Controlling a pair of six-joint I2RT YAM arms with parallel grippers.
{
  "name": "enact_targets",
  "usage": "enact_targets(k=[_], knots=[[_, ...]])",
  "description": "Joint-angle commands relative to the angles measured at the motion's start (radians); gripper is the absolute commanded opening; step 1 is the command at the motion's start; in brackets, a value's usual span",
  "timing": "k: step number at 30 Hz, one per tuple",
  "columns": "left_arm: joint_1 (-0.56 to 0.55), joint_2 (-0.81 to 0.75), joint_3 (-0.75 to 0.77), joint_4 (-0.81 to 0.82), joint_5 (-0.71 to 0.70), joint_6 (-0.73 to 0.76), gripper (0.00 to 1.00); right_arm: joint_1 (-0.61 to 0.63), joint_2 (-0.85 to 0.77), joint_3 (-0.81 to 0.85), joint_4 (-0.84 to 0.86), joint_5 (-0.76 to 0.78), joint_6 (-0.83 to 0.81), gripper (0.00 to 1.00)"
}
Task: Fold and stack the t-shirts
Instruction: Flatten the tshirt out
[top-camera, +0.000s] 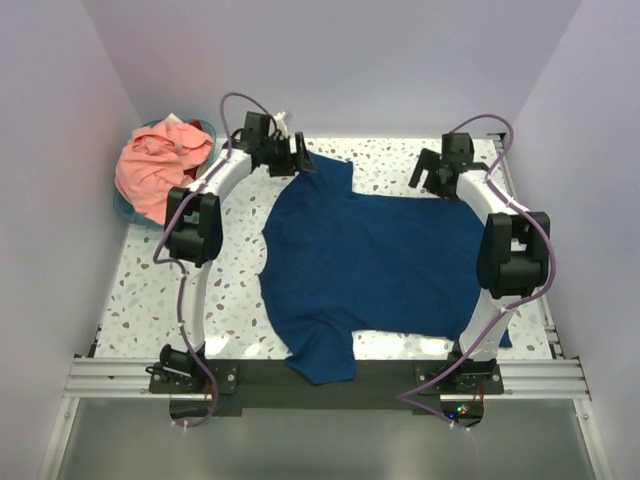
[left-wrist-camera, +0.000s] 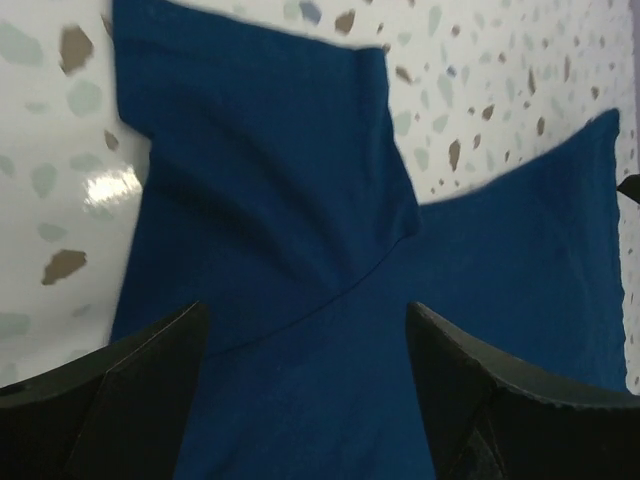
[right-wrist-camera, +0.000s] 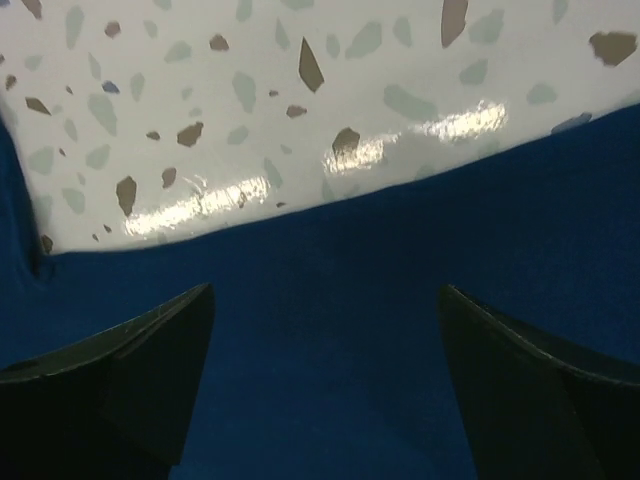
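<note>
A navy blue t-shirt (top-camera: 370, 260) lies spread flat across the middle of the speckled table, plain side up, one sleeve at the far edge and one hanging over the near edge. My left gripper (top-camera: 297, 158) is open and empty above the far sleeve (left-wrist-camera: 270, 170). My right gripper (top-camera: 432, 172) is open and empty above the shirt's far right edge (right-wrist-camera: 350, 330). A salmon-pink t-shirt (top-camera: 160, 165) lies crumpled in the round teal basket (top-camera: 128, 208) at the far left.
White walls close in the table on the left, back and right. An aluminium rail (top-camera: 300, 375) with both arm bases runs along the near edge. Bare speckled tabletop (top-camera: 150, 290) shows left of the shirt.
</note>
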Motion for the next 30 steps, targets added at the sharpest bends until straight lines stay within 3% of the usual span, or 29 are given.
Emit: enact_targets(k=[1,10,17,22,30], knots=[[-0.001,0.082,0.066,-0.162,0.08,0.009,0.84,-0.001,-0.029,-0.043,-0.034,-0.064,0.031,0.95],[-0.001,0.166,0.064,-0.228,0.123,0.01,0.84,0.013,0.073,-0.034,-0.051,-0.129,0.031,0.95],[0.012,0.18,0.077,-0.247,-0.082,0.004,0.84,0.029,0.178,0.018,-0.062,-0.182,0.027,0.94],[0.042,0.217,0.132,-0.199,-0.144,0.007,0.84,0.042,0.26,0.087,-0.077,-0.204,0.018,0.94],[0.074,0.269,0.182,0.011,-0.135,0.024,0.84,0.079,0.378,0.228,-0.096,-0.21,0.016,0.94]])
